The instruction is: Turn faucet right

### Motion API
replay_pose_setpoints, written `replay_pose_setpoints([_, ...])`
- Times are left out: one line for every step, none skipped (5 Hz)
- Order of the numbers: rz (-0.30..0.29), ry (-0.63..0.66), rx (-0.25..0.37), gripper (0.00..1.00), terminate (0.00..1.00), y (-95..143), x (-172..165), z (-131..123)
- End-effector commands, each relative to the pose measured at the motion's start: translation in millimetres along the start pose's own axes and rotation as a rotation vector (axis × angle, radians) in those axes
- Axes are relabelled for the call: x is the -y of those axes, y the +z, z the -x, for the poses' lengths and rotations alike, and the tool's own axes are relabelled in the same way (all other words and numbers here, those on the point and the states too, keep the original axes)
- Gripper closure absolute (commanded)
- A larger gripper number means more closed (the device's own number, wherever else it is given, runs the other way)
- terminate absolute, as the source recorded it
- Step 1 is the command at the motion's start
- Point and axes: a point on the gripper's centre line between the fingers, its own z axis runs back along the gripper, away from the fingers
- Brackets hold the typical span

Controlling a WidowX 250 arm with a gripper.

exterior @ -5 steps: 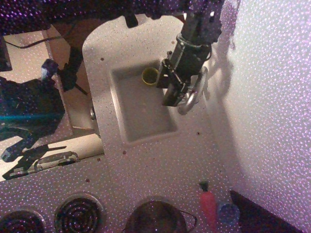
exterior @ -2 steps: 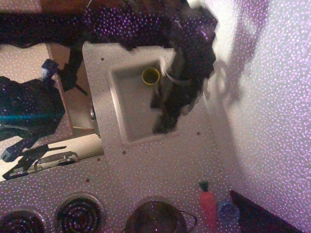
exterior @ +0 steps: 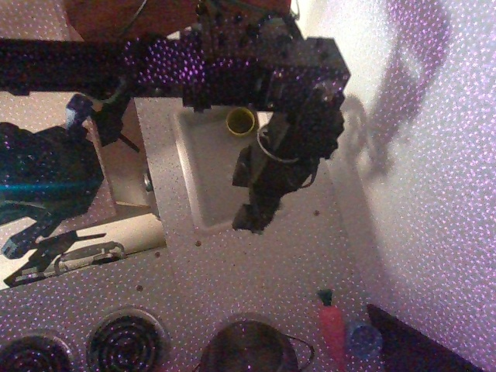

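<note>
While we look down on the sink (exterior: 203, 203), the dark arm covers its right side.
Gripper (exterior: 252, 219): over the sink's right edge — jaws too dark, we cannot tell.
Faucet: hidden by the arm, on the sink's right side.
Cup (exterior: 240, 121): yellow-green, sink's far corner.
Pot (exterior: 249, 347): nearer us than the sink.

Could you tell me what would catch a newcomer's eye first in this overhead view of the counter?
The big dark robot arm reaches in from the upper left, its gripper hanging over the lower right corner of the sink. A yellow-green cup sits at the sink's top edge. A carrot toy lies at the bottom right.
</note>
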Motion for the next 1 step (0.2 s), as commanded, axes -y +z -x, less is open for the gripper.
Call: replay_pose_setpoints([0.013,0.220,0.316,0.00,1.00,61.6,-11.5,77.4])
